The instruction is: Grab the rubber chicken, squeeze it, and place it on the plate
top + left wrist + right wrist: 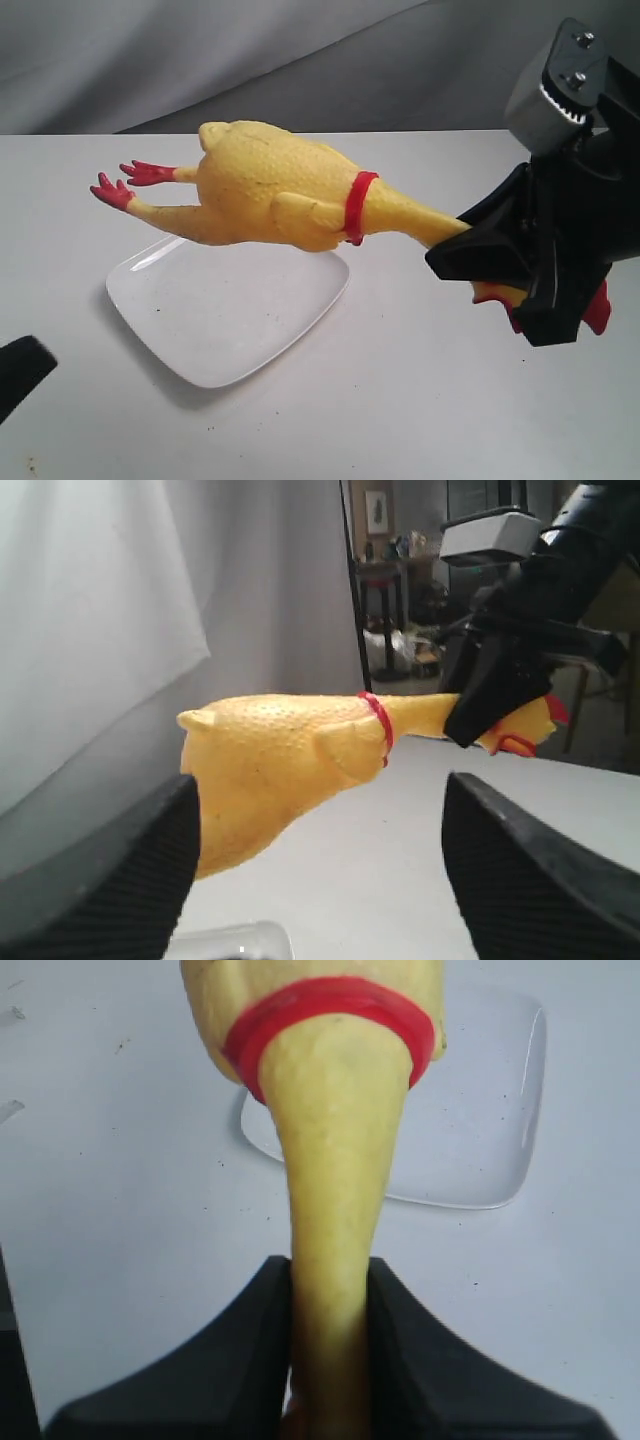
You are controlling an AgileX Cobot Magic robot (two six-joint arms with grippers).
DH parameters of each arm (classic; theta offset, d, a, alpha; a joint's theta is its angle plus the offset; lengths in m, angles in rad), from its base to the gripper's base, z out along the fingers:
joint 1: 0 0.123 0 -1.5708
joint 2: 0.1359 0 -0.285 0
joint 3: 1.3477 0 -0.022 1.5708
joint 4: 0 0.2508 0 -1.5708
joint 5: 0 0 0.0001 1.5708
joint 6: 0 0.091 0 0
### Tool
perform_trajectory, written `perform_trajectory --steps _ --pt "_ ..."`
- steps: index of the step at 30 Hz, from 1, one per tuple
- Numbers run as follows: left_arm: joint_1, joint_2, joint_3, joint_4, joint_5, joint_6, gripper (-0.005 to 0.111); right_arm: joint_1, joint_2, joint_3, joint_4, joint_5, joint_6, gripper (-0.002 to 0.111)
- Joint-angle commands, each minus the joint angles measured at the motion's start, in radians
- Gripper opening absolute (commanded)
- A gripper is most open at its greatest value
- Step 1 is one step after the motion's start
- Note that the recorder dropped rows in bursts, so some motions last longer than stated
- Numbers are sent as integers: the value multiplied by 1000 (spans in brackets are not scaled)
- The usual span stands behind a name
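Observation:
The yellow rubber chicken [270, 185] hangs level in the air above the white plate [230, 305], red feet to the left, red neck band to the right. My right gripper [470, 250] is shut on its neck, just past the band; the red comb and wattle stick out behind the fingers. In the right wrist view the neck [335, 1210] is pinched between both black fingers [430, 1360], with the plate [480, 1130] on the table below. The left gripper [320, 880] stands open and empty, high at the left, facing the chicken [280, 760]. Only a dark tip of it [20, 370] shows in the exterior view.
The plate lies on a white table [420, 400] with a few dark specks. A grey cloth backdrop [200, 60] rises behind the table's far edge. Past the table, the left wrist view shows room furniture [390, 580].

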Motion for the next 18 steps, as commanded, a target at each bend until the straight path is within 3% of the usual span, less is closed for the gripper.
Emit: perform_trajectory --steps 1,4,8,13,18 --pt "2 183 -162 222 -122 -30 68 1 -10 0 77 7 -5 0" --pt "-66 337 -262 258 -122 -47 68 1 -10 0 91 11 -5 0" --pt "-179 494 -337 258 -117 101 68 1 -10 0 95 16 -3 0" --pt "-285 594 -369 258 -25 133 68 1 -10 0 98 19 -3 0" --pt "-392 611 -361 258 64 440 66 1 -10 0 98 17 -3 0"
